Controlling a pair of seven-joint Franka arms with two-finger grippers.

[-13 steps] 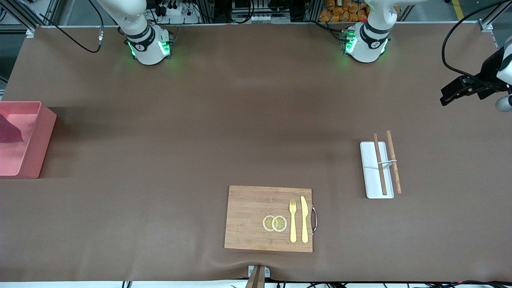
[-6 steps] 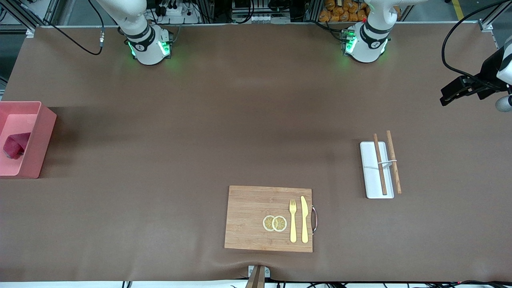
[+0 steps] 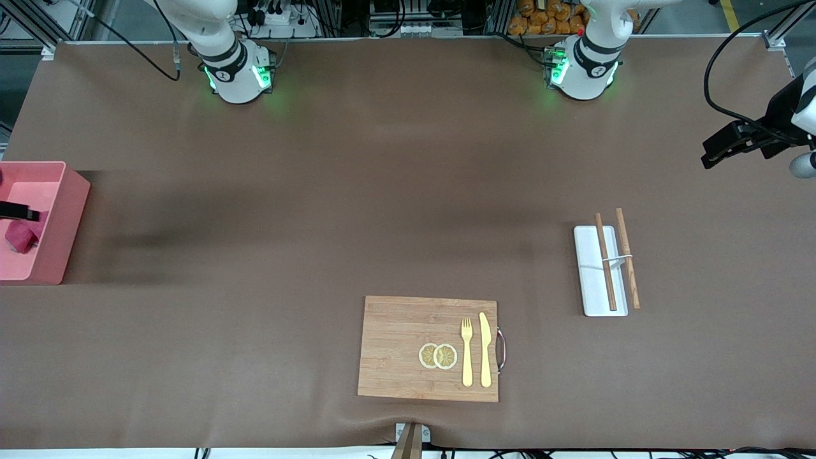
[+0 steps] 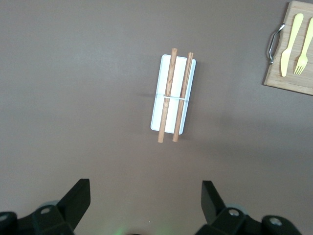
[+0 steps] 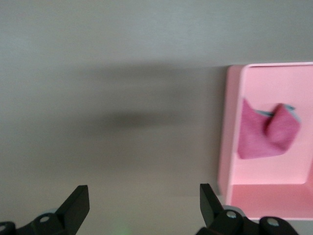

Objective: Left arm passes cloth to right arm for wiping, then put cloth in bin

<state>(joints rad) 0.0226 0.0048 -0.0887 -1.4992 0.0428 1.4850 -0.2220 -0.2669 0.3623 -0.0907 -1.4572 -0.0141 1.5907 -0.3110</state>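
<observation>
Cloth (image 5: 266, 133) crumpled in bin (image 5: 230, 147); right claw (image 5: 142, 205) spread; left claw (image 4: 145, 203) spread, waiting above table.

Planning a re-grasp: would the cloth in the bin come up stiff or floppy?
Likely floppy: the cloth lies crumpled with a folded-up corner in the bin. Probably light and not slippery, given its soft nap. It should drape rather than roll.

The cloth (image 3: 21, 238) lies in the bin (image 3: 71, 210) at the right arm's end of the table. The wooden board (image 3: 395, 347) lies nearest the front camera and carries two slices (image 3: 438, 356), a fork (image 3: 466, 352) and a knife (image 3: 485, 349). The tray (image 3: 590, 280), toward the left arm's end, holds two sticks (image 3: 617, 260).
</observation>
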